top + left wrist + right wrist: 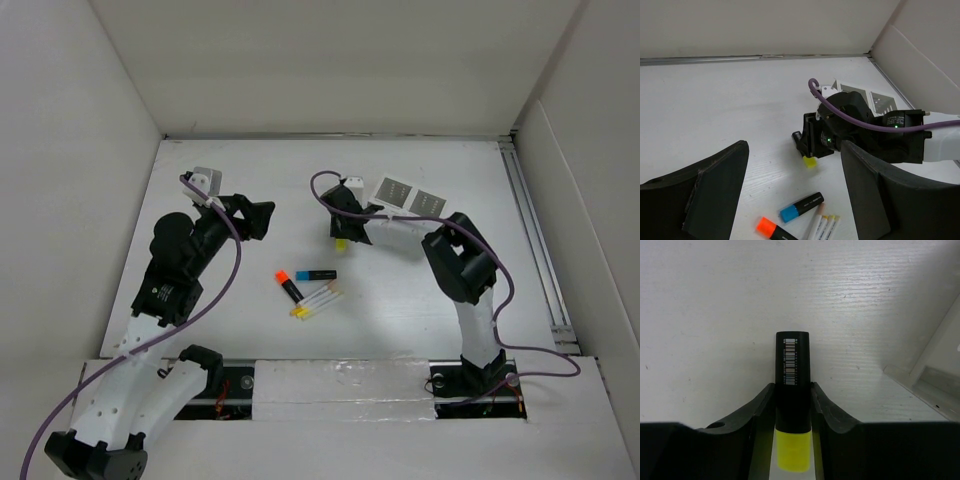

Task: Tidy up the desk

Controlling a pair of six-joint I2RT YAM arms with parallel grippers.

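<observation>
My right jaws pinch the yellow-capped marker [792,365], its length running along them | near desk [400,320] middle | left jaws spread wide, empty

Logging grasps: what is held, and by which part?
The right gripper clamps a black highlighter on its barrel, next to the yellow end. The left gripper is open and empty.

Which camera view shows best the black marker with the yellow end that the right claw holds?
The right wrist view: the marker fills the centre, clamped in the right claw, barcode visible. The top external view shows only its yellow end under the claw; the left wrist view shows both ends.
</observation>
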